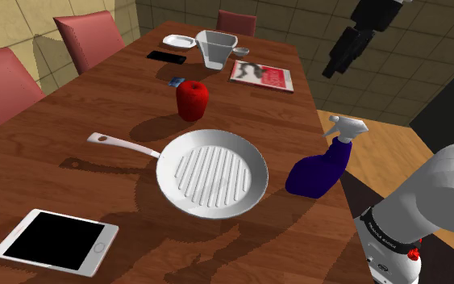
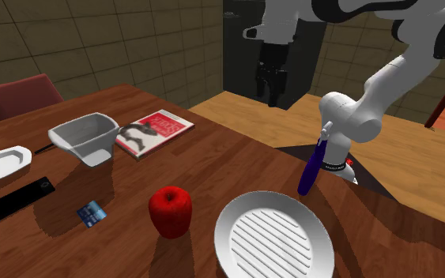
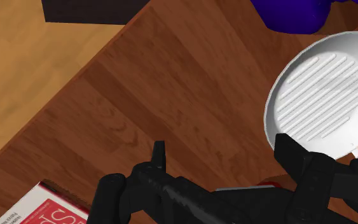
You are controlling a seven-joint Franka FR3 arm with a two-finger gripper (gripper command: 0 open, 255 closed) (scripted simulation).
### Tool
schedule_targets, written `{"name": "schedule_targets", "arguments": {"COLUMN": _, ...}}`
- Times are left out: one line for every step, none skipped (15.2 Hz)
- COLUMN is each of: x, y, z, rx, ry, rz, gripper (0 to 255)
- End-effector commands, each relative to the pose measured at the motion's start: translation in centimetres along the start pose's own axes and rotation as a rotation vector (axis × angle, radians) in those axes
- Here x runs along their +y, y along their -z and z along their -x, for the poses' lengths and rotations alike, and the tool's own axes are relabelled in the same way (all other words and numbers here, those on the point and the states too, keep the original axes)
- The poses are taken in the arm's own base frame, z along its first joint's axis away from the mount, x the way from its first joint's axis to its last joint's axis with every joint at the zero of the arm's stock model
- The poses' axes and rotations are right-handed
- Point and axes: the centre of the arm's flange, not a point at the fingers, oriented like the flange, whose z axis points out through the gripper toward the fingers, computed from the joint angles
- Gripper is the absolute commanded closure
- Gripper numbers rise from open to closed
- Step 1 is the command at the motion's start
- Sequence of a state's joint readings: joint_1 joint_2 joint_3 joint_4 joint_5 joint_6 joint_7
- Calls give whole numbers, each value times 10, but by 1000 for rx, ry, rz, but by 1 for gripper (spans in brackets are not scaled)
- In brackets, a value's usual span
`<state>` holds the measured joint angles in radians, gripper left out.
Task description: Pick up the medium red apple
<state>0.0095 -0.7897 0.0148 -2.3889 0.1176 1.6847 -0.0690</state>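
The red apple (image 1: 193,100) (image 2: 170,211) stands upright on the brown wooden table (image 1: 72,137), between the white ridged pan (image 1: 211,171) and a magazine (image 1: 261,75). My black gripper (image 1: 342,52) (image 2: 274,83) hangs high in the air above the table, far from the apple, toward the shoulder view's upper right. In the wrist view its two fingers stand well apart with nothing between them, so my gripper (image 3: 225,159) is open. Below it lie the table edge, the pan (image 3: 317,95) and a corner of the magazine (image 3: 47,207).
A blue spray bottle (image 1: 322,165) stands by the pan at the table's edge. A tablet (image 1: 56,240), a black phone (image 1: 166,56), a white tub (image 1: 217,48), a small dish (image 1: 180,39) and a blue card (image 1: 177,81) lie on the table. Red chairs (image 1: 88,36) line its far side.
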Motion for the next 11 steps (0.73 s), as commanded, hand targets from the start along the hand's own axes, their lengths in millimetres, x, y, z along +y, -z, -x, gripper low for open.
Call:
{"name": "schedule_targets", "arguments": {"x": 0, "y": 0, "z": 0, "rx": 0, "ry": 0, "rz": 0, "gripper": 0}}
{"name": "schedule_targets", "arguments": {"x": -9, "y": -3, "z": -10, "rx": -4, "ry": -13, "rz": 2, "gripper": 0}}
{"name": "schedule_targets", "arguments": {"x": -18, "y": -7, "z": -20, "rx": -8, "ry": -25, "rz": 4, "gripper": 0}}
{"name": "schedule_targets", "arguments": {"x": -26, "y": -10, "z": -31, "rx": -12, "ry": -38, "rz": 6, "gripper": 0}}
{"name": "schedule_targets", "arguments": {"x": -35, "y": -14, "z": -41, "rx": -15, "ry": -50, "rz": 8, "gripper": 0}}
{"name": "schedule_targets", "arguments": {"x": -43, "y": -17, "z": -52, "rx": -19, "ry": -63, "rz": 11, "gripper": 0}}
{"name": "schedule_targets", "arguments": {"x": -51, "y": -21, "z": -62, "rx": -23, "ry": -75, "rz": 13, "gripper": 0}}
{"name": "schedule_targets", "arguments": {"x": -59, "y": -25, "z": -73, "rx": -27, "ry": -88, "rz": 15, "gripper": 0}}
{"name": "schedule_targets", "arguments": {"x": -67, "y": -28, "z": -84, "rx": -31, "ry": -100, "rz": 17, "gripper": 0}}
{"name": "schedule_targets", "arguments": {"x": -75, "y": -32, "z": -94, "rx": -35, "ry": -113, "rz": 19, "gripper": 0}}
{"name": "schedule_targets", "arguments": {"x": -82, "y": -36, "z": -105, "rx": -39, "ry": -125, "rz": 21, "gripper": 0}}
